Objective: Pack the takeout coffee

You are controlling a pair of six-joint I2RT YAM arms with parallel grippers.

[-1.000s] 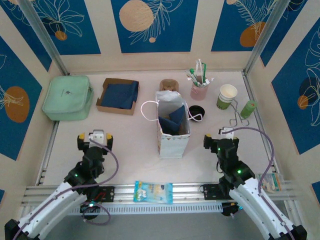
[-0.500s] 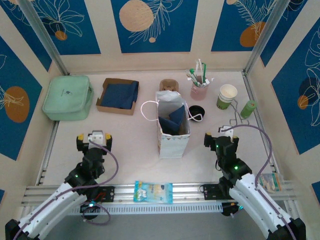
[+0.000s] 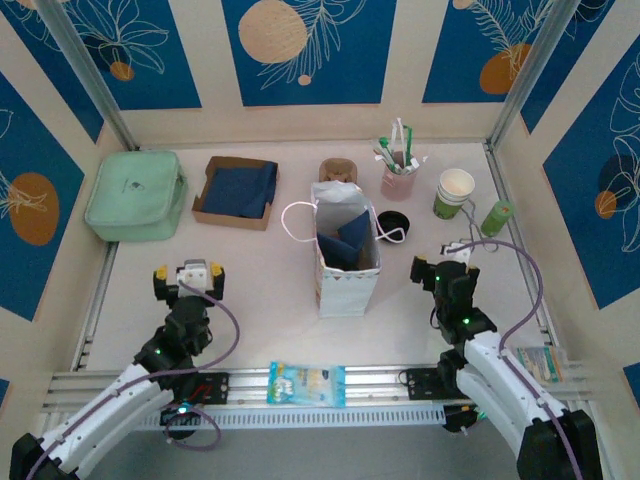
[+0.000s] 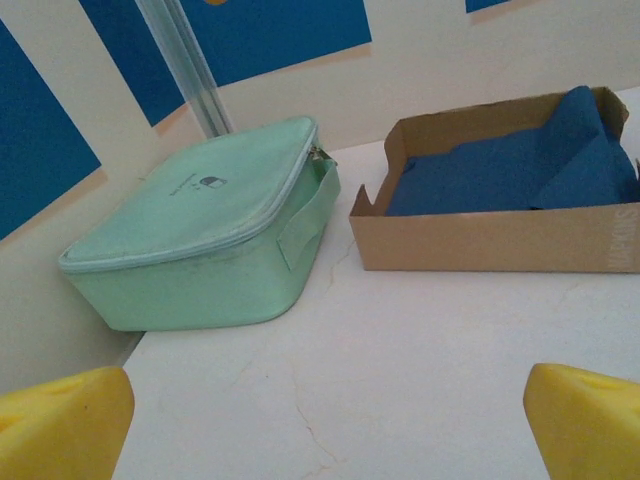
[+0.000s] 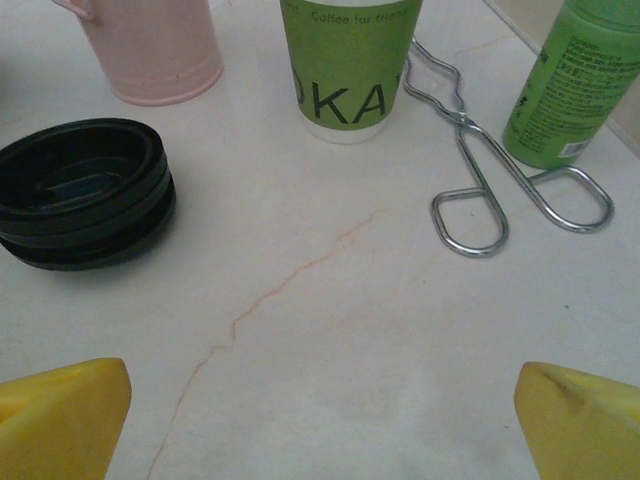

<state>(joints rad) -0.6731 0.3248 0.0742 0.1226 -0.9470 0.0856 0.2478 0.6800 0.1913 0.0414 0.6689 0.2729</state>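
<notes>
The takeout coffee (image 3: 455,193) stands at the back right, a cream and green paper cup with its mouth uncovered; in the right wrist view its green lower part (image 5: 350,70) is straight ahead. Its black lid (image 3: 393,221) lies apart on the table, left of the cup, and appears at the left (image 5: 85,195) in the right wrist view. A white paper bag (image 3: 345,250) stands upright mid-table with blue paper inside. My right gripper (image 3: 442,268) (image 5: 320,415) is open, short of cup and lid, over bare table. My left gripper (image 3: 188,273) (image 4: 325,420) is open, holding nothing.
A pink cup of stirrers (image 3: 398,180) stands left of the coffee, a slim green tube (image 3: 496,218) and metal tongs (image 5: 480,180) to its right. A mint pouch (image 3: 135,193) and a cardboard box of blue napkins (image 3: 237,190) sit back left. A snack packet (image 3: 306,383) lies on the front rail.
My right arm has moved a little forward and turned toward the cup and tongs. The left arm has not moved.
</notes>
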